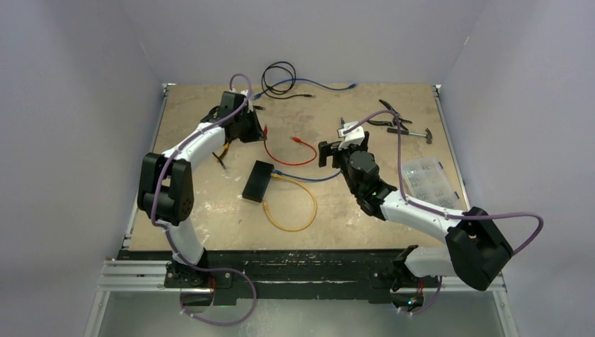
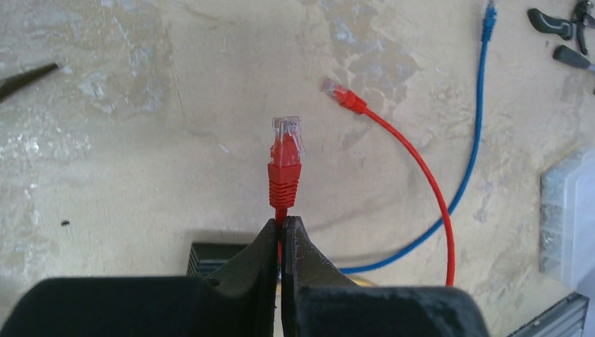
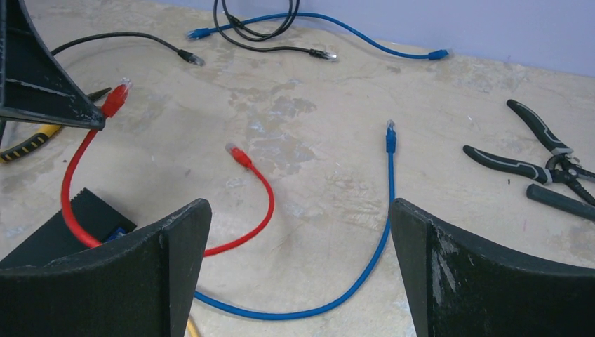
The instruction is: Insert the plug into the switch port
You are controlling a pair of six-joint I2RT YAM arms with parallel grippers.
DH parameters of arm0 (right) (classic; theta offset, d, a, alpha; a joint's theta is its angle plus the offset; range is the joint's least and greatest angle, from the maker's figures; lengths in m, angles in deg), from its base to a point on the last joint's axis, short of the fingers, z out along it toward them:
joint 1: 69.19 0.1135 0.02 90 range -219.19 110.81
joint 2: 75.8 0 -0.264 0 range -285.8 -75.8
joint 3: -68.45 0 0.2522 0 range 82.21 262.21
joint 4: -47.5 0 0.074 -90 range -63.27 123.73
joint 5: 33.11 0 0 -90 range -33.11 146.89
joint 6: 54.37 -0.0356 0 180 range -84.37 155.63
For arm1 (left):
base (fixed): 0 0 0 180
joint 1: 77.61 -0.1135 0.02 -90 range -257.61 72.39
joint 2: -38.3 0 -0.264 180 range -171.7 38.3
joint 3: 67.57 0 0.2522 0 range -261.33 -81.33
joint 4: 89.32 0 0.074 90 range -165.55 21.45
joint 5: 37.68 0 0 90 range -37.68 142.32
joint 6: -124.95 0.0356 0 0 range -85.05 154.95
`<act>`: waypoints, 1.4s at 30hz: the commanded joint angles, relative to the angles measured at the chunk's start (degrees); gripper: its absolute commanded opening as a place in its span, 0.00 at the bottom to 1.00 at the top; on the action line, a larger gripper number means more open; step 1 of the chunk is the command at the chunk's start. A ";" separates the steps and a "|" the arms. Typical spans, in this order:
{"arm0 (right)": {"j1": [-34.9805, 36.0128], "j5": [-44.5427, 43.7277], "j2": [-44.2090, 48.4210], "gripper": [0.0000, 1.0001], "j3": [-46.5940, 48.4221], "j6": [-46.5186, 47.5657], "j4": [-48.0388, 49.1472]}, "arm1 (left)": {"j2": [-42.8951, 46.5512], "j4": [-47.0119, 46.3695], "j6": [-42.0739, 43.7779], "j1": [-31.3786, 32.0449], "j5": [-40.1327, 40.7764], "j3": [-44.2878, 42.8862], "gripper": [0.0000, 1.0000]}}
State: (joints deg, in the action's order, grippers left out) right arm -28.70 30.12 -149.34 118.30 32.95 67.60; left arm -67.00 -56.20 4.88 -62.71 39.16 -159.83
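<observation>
A red cable's clear-tipped plug point(image 2: 286, 151) sticks out ahead of my left gripper point(image 2: 283, 223), which is shut on the cable just behind the plug's red boot, above the table at the back left point(image 1: 252, 125). The switch point(image 1: 257, 180), a flat black box, lies mid-table nearer than that gripper; its edge shows behind my fingers point(image 2: 210, 256). The red cable's other plug point(image 3: 238, 156) lies loose on the table. My right gripper point(image 3: 298, 205) hovers open over red and blue cable, right of the switch point(image 3: 63, 232), holding nothing.
A blue cable point(image 1: 309, 177) and a yellow cable point(image 1: 291, 203) run from the switch. Black-handled pliers point(image 3: 540, 154) and a clear plastic parts box point(image 1: 428, 179) sit at the right. A black cable coil point(image 1: 278, 76) and another blue cable point(image 3: 365, 31) lie at the back. A yellow-handled tool point(image 3: 21, 144) lies left.
</observation>
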 commanded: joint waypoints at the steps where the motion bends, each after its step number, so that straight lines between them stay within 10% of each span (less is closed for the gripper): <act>1: 0.19 4.18 1.10 0.99 3.34 -0.97 -0.60 | 7.91 -0.04 -0.38 0.66 -2.76 3.68 0.00; 20: -0.21 12.34 -14.92 0.98 20.22 -4.57 -23.52 | 24.31 -0.24 0.32 2.42 -7.01 19.98 0.00; 42: -0.26 25.13 -30.99 0.61 26.75 -7.96 -31.21 | 28.17 -1.05 3.67 3.28 -4.95 26.43 0.00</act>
State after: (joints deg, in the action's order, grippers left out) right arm -28.77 54.12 -179.39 142.81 26.07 35.43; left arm -40.75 -55.17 7.20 -59.83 34.52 -134.15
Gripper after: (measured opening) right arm 0.640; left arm 0.011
